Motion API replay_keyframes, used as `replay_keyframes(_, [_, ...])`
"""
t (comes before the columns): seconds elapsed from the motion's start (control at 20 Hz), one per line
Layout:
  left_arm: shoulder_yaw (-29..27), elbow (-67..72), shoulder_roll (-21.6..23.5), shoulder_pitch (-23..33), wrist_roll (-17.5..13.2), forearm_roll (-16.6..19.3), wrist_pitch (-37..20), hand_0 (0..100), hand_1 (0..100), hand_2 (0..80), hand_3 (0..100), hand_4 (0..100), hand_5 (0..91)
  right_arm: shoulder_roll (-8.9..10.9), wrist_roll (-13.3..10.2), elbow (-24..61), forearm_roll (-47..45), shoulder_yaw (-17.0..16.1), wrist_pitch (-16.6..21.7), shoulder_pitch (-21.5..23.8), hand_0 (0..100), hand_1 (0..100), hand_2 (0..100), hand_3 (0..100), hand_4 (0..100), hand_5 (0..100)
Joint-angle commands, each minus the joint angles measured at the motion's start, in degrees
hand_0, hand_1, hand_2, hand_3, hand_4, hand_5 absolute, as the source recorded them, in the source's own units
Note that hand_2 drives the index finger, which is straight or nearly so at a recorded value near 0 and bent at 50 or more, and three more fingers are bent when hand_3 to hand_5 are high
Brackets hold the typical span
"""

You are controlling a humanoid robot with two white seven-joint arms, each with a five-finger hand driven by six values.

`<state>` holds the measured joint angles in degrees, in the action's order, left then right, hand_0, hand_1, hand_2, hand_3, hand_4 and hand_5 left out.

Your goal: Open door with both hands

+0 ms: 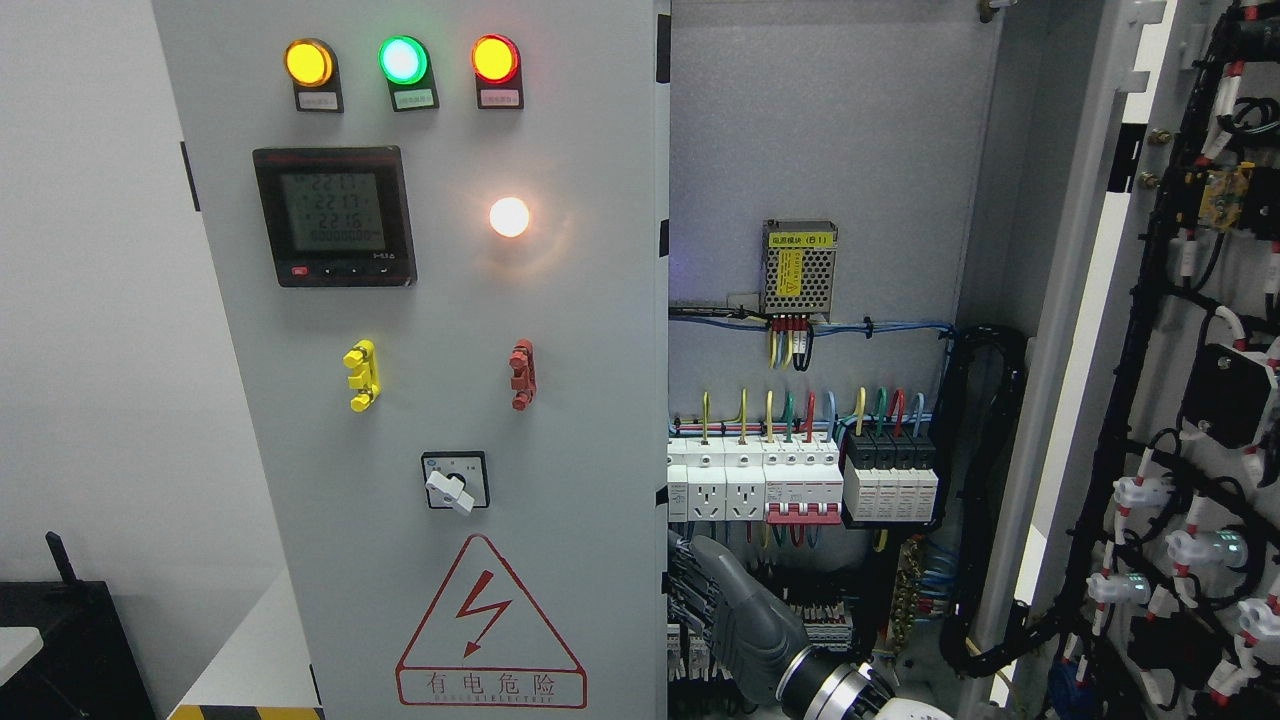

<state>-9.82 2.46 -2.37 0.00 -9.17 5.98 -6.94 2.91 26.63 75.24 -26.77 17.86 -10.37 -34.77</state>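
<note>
The grey cabinet's left door [560, 400] carries three pilot lamps, a meter, a rotary switch and a red warning triangle. Its free right edge [662, 420] runs straight down the middle of the picture. The right door [1080, 300] stands swung wide open at the right, with its wired inner face showing. My right hand [690, 585], grey, comes up from the bottom edge right of the middle. Its fingers [683, 600] are hooked round the left door's free edge low down, and their tips are hidden behind the door. My left arm does not show.
Inside the cabinet [820, 150] are a power supply [799, 268], a row of breakers and sockets [800, 485] and black cable bundles [985, 480] close behind my hand. A black box [60, 640] and a white surface [250, 650] sit at the lower left.
</note>
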Motion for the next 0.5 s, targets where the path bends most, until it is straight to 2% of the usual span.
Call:
replay_keyframes(0.0, [0.06,0.0,0.0,1.67,0.03,0.0,0.0,0,0,0.0,0,0,0.0,-0.01,0.27,-0.1,-0.03,0.07,-0.09,0.05,38,0,0,0,0,0])
replay_keyframes(0.45, [0.06,0.0,0.0,1.76,0.03,0.0,0.0,0,0,0.0,0,0,0.0,-0.01,0.44,0.52,-0.91,0.69,0.08,0.58,38,0,0,0,0,0])
